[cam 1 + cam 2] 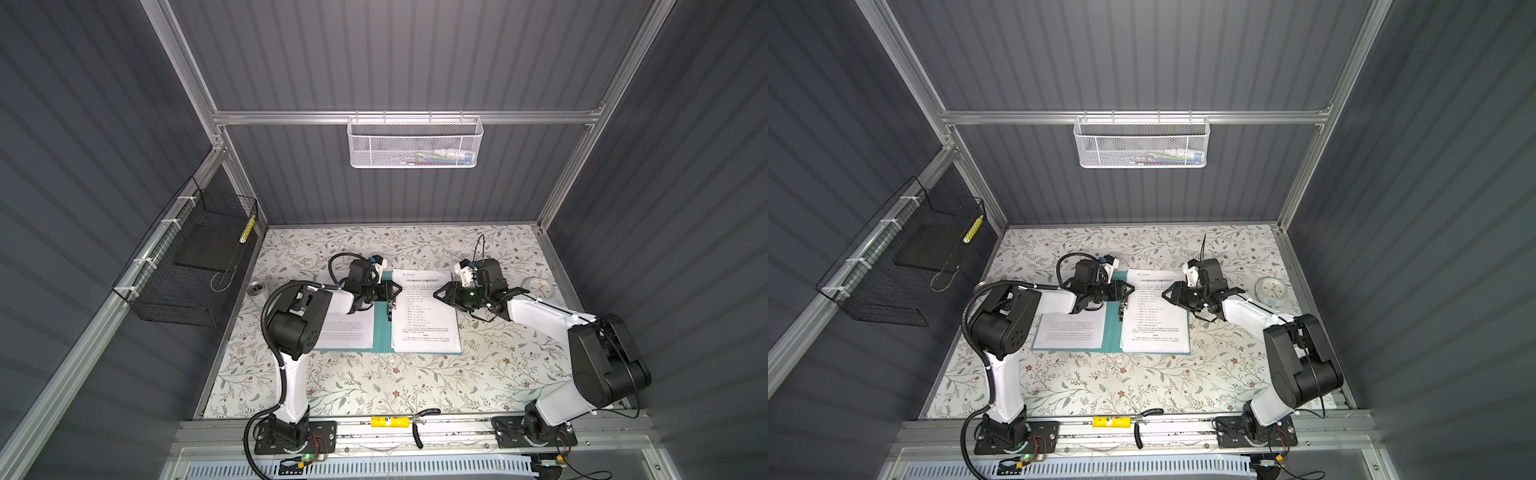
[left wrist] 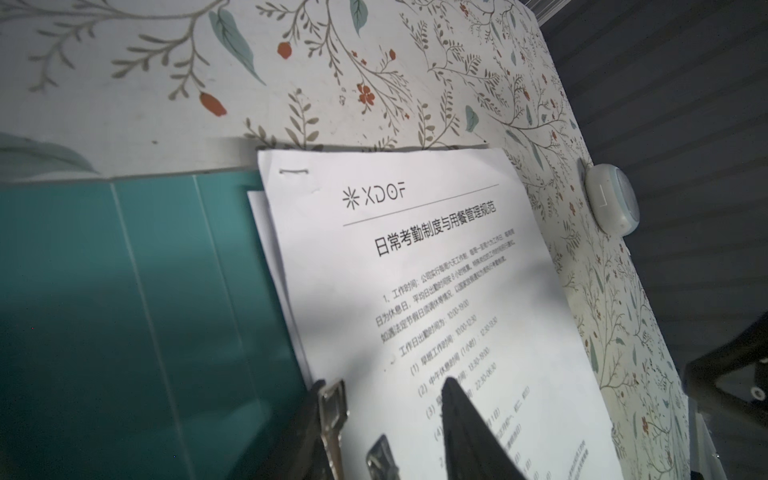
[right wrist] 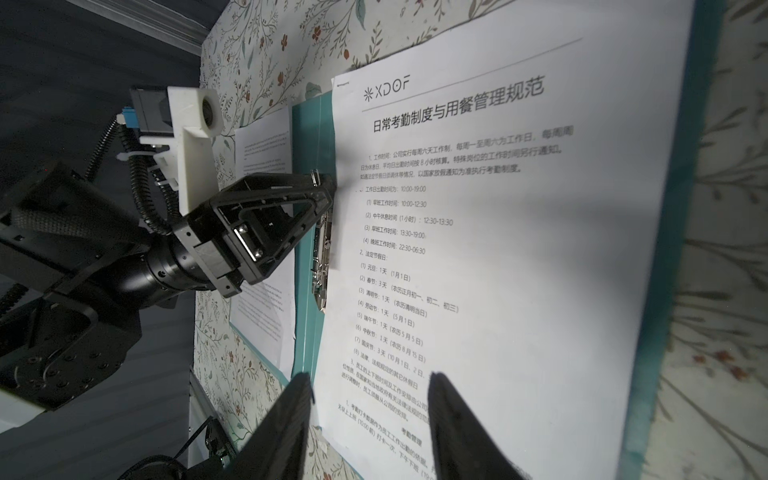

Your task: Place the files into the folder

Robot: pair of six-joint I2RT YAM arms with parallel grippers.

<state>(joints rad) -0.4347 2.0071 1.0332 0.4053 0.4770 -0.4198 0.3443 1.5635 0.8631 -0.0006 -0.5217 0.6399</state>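
Left wrist — staple in headed file, top views — second sheet, folder.

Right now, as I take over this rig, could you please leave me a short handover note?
Left hand: open, astride the clip on the spine, not closed on it.
Right hand: open, empty, over the right side of the headed sheets.
Folder: open flat on the table; headed sheets on its right half, edge at the clip; a second printed sheet on its left half.
Done: folder opened, sheets laid in.
Left, probably: clamp the sheets, add the second sheet, close the folder.
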